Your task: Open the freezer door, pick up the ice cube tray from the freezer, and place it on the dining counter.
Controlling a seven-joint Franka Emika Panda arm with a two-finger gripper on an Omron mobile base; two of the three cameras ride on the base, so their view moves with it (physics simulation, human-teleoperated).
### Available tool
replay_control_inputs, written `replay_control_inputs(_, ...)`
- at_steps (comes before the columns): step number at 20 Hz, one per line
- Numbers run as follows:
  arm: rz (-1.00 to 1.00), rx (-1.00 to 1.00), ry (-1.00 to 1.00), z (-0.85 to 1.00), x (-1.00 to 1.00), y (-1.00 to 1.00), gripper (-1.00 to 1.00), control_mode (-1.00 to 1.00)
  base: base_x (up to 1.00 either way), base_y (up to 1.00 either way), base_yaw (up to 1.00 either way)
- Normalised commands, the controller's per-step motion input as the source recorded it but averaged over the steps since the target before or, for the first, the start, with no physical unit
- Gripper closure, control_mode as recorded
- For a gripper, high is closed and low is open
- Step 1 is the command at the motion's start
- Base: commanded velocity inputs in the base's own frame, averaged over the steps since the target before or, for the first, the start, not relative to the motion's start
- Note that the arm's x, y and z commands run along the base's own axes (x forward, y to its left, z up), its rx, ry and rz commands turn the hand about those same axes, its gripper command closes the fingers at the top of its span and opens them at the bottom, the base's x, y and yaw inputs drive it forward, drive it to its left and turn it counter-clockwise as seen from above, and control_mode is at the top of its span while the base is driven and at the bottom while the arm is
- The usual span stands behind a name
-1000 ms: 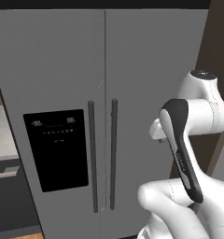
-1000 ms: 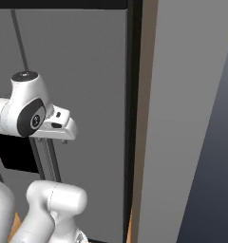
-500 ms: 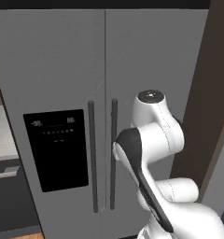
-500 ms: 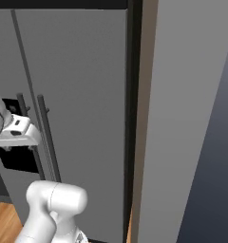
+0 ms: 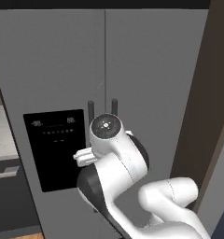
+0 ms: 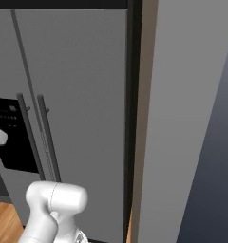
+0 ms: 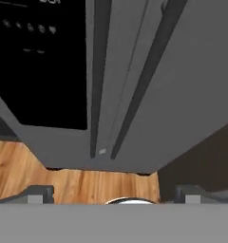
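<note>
The freezer door (image 5: 48,60) is the left grey door with the black dispenser panel (image 5: 55,149), and it is shut. Its dark bar handle (image 5: 91,112) rises just above my arm, which stands in front of the lower handles. In the hand view my gripper (image 7: 115,195) is open and holds nothing. It looks low along the freezer door (image 7: 54,142), with the door's handle (image 7: 98,85) ahead and apart from the fingertips (image 7: 40,193). From the right base view the same handle (image 6: 28,133) stands beside the panel (image 6: 6,137). The ice cube tray is hidden behind the shut door. The dining counter is out of view.
The plain right door (image 5: 151,70) has its own bar handle (image 7: 144,80) close beside the freezer's. A dark cabinet side (image 5: 202,116) borders the fridge on the right. A pale worktop (image 5: 2,135) over a dark drawer lies left. Wood floor (image 7: 78,182) runs below.
My arm has swung left from the right side of the fridge to in front of the two handles. The gripper stayed open. The doors have not moved.
</note>
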Motion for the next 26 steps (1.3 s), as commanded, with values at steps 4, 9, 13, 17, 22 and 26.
replay_control_inputs(4,-0.11,0.01,-0.46,0.0,0.25,0.53,-1.0,-1.0,0.0,0.0,0.0)
replay_control_inputs(9,-0.12,0.03,-0.42,0.0,0.51,0.08,-1.0,-1.0,0.0,0.0,0.0)
replay_control_inputs(13,-0.05,0.0,-0.32,0.0,0.49,0.01,-1.0,-1.0,0.0,0.0,0.0)
replay_control_inputs(17,0.0,0.0,-0.23,0.0,0.6,-0.07,-1.0,-1.0,0.0,0.0,0.0)
replay_control_inputs(22,0.0,0.0,-0.17,-0.02,0.5,-0.06,-1.0,-1.0,0.0,0.0,0.0)
replay_control_inputs(26,0.0,0.0,-0.09,-0.08,0.49,0.0,-1.0,-1.0,0.0,0.0,0.0)
